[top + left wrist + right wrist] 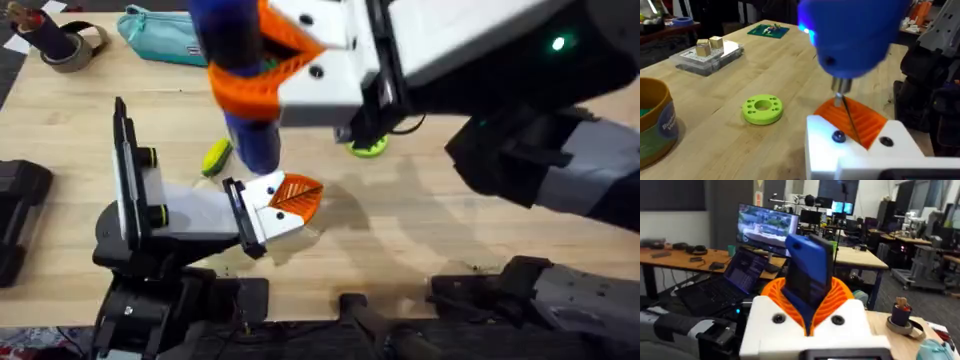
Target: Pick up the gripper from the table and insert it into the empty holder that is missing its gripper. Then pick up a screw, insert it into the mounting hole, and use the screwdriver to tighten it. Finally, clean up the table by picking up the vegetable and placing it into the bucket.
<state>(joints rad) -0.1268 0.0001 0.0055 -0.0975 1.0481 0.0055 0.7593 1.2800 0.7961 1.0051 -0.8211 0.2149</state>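
Pale wooden desk [420, 240] carries the scene: the screwdriver [852, 37], clenched upright in the right end effector [275, 65], has its tip on a screw [838, 136] in the left end effector [285, 205], which is closed, the vegetable [216, 157] lying just beside.

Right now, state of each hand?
Left hand: closed.
Right hand: closed on the screwdriver.

Vegetable [216, 157] left of screwdriver [246, 120]; disc [367, 147] right; pouch [165, 36] behind; bucket [655, 125] apparently near disc.
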